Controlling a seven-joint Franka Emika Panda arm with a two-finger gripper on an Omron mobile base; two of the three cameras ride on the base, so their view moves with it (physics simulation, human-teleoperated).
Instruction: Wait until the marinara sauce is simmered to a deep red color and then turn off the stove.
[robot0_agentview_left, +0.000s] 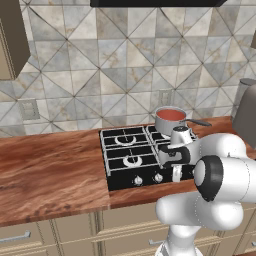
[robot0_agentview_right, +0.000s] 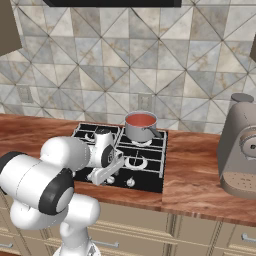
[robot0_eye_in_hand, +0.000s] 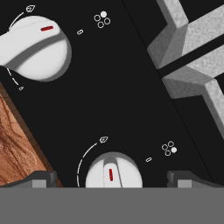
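The marinara sauce is a smooth orange-red disc in a small steel saucepan on a rear burner of the black stove. My gripper hangs open, pointing down at the stove's front row of knobs. In the hand view a white knob with a red mark sits between my two fingertips, apart from both. A second knob lies further off at the upper left, turned to a different angle.
A grey appliance stands on the wooden counter right of the stove. A grey grate lies just beyond the knobs. Tiled wall rises behind, drawers sit below the counter edge.
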